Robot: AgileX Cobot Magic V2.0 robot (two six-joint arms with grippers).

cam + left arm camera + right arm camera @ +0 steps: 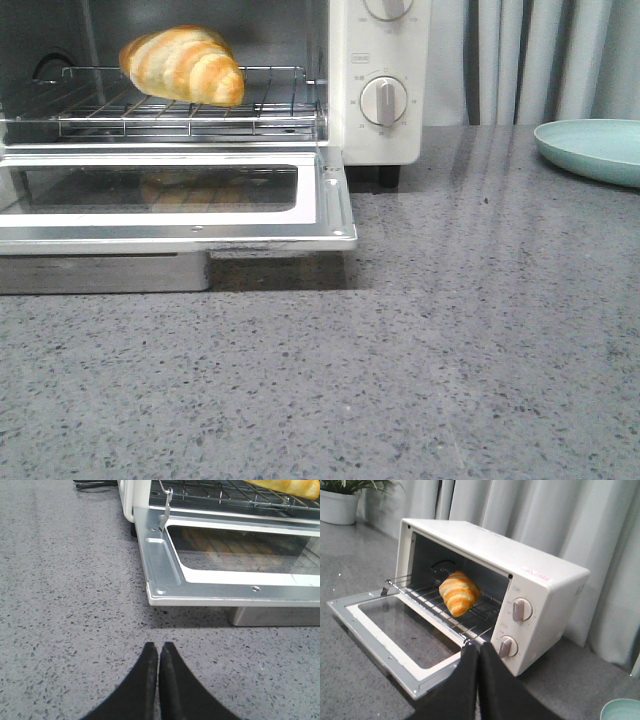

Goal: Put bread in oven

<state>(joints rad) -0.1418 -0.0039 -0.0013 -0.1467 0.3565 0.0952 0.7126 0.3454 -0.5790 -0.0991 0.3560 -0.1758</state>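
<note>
The bread (pixel 185 64), a golden-orange croissant roll with cream stripes, lies on the wire rack (pixel 190 112) inside the cream-white oven (pixel 385 80). The oven's glass door (pixel 170 195) hangs open and flat. The bread also shows in the right wrist view (pixel 459 593) and its edge in the left wrist view (pixel 285 485). My left gripper (pixel 159 647) is shut and empty, low over the counter in front of the door's corner (pixel 159 591). My right gripper (pixel 479 647) is shut and empty, raised off to the oven's dial side. Neither gripper shows in the front view.
A pale green plate (pixel 595 148) sits at the back right of the grey speckled counter (pixel 400 380). A metal tray (pixel 100 272) lies under the open door. Curtains hang behind the oven. A potted plant (pixel 342 500) stands far off beyond the oven.
</note>
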